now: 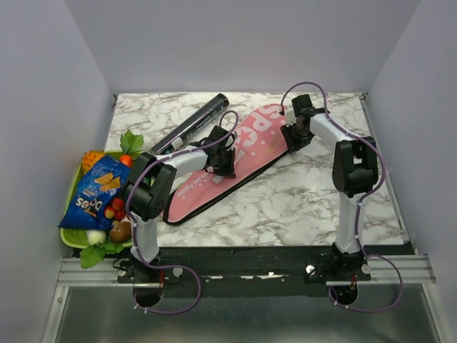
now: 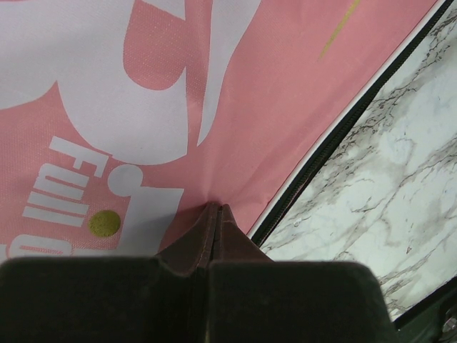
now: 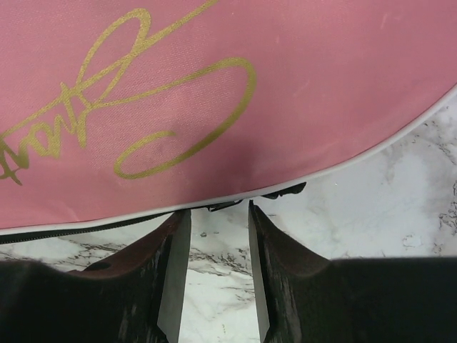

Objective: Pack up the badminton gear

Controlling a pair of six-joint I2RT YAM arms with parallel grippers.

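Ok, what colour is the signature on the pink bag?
Gold, on the pink bag; clearest in the right wrist view.

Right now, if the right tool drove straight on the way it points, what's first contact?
Most likely the rim of the pink bag, by the dark zipper pull just ahead of the open right tool; only bare marble table lies between. Depth is unclear, so it could ride over the edge.

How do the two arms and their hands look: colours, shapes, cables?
The left arm and right arm have white tubular links and bulky black joints. A thin purple cable loops along each. The left hand and right hand are black, with dark brown tapering fingers.
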